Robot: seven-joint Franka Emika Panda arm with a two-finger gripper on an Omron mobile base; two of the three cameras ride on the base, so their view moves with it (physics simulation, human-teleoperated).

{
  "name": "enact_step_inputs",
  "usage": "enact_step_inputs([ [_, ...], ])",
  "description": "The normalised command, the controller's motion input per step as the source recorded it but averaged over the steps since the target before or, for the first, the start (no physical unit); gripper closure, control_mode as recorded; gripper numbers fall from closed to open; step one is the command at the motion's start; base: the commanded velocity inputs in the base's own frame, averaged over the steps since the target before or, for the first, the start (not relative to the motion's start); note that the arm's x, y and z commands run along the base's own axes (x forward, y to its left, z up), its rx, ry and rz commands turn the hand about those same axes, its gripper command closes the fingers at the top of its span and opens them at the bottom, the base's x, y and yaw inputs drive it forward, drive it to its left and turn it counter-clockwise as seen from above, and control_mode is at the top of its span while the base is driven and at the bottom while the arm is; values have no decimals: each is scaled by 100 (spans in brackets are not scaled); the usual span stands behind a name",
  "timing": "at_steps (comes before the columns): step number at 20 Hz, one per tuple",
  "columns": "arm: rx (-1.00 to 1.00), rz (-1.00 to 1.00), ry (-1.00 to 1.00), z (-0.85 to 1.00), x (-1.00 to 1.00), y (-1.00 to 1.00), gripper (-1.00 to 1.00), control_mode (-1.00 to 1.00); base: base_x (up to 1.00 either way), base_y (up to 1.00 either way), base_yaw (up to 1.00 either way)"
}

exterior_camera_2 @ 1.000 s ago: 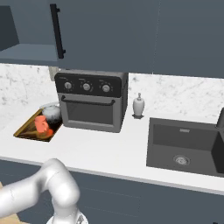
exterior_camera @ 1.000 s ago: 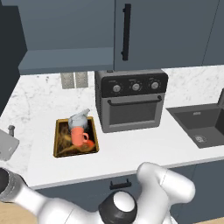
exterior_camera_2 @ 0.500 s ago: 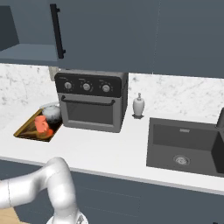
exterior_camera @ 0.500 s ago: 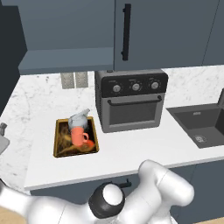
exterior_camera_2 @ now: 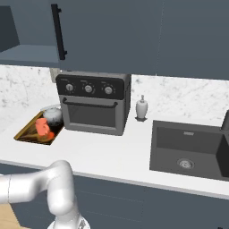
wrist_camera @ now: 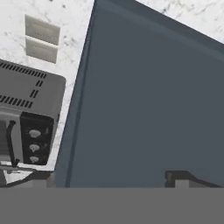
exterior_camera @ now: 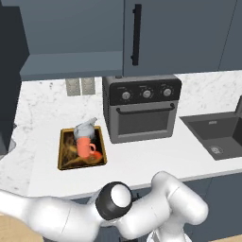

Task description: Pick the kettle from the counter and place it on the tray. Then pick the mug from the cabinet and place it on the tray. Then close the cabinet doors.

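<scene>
The silver-grey kettle point(exterior_camera: 85, 128) point(exterior_camera_2: 53, 115) and the orange-red mug point(exterior_camera: 85, 148) point(exterior_camera_2: 42, 126) both sit in the yellow-rimmed tray point(exterior_camera: 62, 150) point(exterior_camera_2: 25, 130) on the white counter point(exterior_camera: 142, 156), left of the oven. The cabinet's left door point(exterior_camera: 9, 71) stands swung open at the frame's left edge. Its right door point(exterior_camera: 160, 33) is shut, its black bar handle point(exterior_camera: 136, 34) point(exterior_camera_2: 58, 31) facing out. In the hand view my gripper point(wrist_camera: 109, 181) is open, its fingertips point(wrist_camera: 179, 177) close in front of a flat grey-blue door panel point(wrist_camera: 144, 100), with nothing between them.
A black countertop oven point(exterior_camera: 142, 108) point(exterior_camera_2: 94, 103) point(wrist_camera: 26, 118) stands right of the tray. A dark sink point(exterior_camera: 217, 137) point(exterior_camera_2: 188, 143) lies further right, with a soap bottle point(exterior_camera_2: 142, 108) between them at the wall. Wall outlets point(exterior_camera: 79, 86) point(wrist_camera: 41, 38) are behind the tray.
My arm has swung left and low across the left base view, and the hand is at that view's left edge, mostly hidden. Kettle, mug and tray have not moved.
</scene>
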Motion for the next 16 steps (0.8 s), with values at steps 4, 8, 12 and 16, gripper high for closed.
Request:
enact_step_inputs([
  [4,8,0,18,28,11,-85,-100,-100,0,0,0],
  [8,8,0,18,16,24,-94,-100,-100,0,0,0],
  [12,8,0,15,2,34,-100,-100,-100,0,0,0],
  [16,9,0,11,1,41,-100,-100,-100,0,0,0],
])
